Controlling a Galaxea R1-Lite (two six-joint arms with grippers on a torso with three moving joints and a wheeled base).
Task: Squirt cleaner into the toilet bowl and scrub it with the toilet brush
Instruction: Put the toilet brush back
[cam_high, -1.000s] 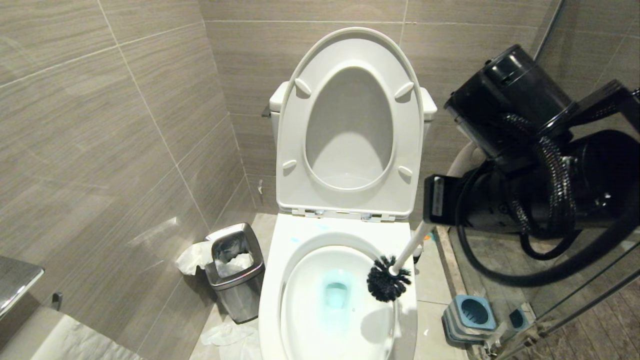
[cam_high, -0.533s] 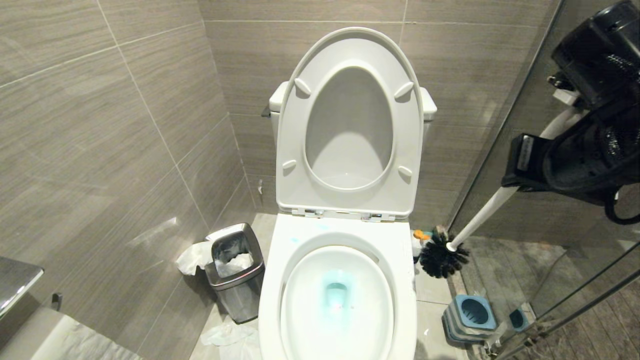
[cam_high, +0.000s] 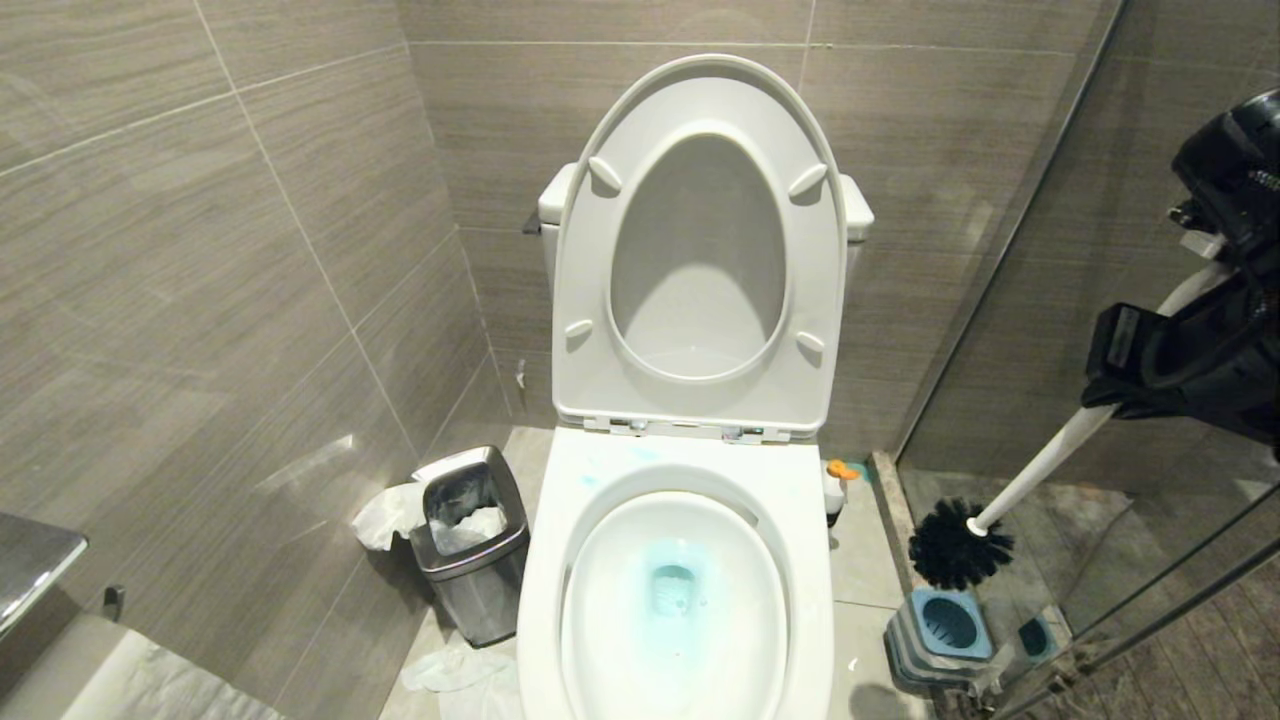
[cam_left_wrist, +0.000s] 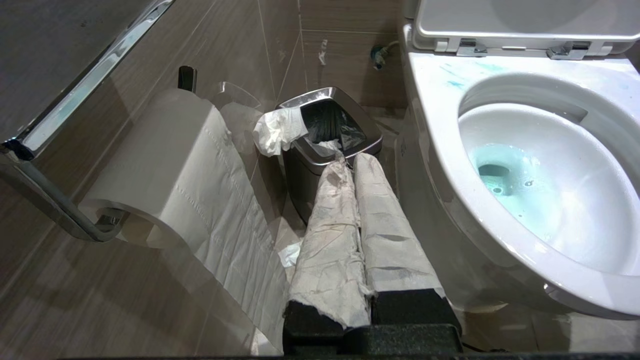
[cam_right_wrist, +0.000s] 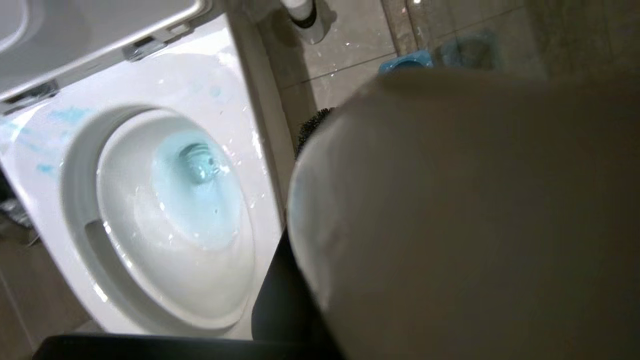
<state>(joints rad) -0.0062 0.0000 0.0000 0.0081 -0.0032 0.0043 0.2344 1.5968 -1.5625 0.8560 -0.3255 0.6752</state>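
The white toilet bowl (cam_high: 800, 500) stands open with seat and lid raised. Blue cleaner (cam_high: 672, 590) tints the water in the basin and smears the rim (cam_left_wrist: 455, 82). At the right edge of the head view, my right gripper (cam_high: 1135, 375) is shut on the toilet brush's white handle (cam_high: 1040, 460). Its black bristle head (cam_high: 958, 545) hangs over the floor just above the grey-and-blue holder (cam_high: 945, 625), right of the bowl. The handle's knob end (cam_right_wrist: 450, 225) fills the right wrist view, with the bristles (cam_right_wrist: 312, 125) beyond it. My left gripper (cam_left_wrist: 350, 159) is shut, paper-wrapped and parked low beside the bowl.
A square steel waste bin (cam_high: 470, 545) with tissue stands left of the toilet, and more tissue (cam_high: 455, 670) lies on the floor. A small orange-capped bottle (cam_high: 835, 485) sits by the bowl's right side. A glass partition (cam_high: 1010, 240) closes the right. A toilet roll (cam_left_wrist: 165, 165) hangs at the left.
My right arm has swung to the right, carrying the brush out of the bowl, over the rim and down to just above the holder. The left arm has not moved.
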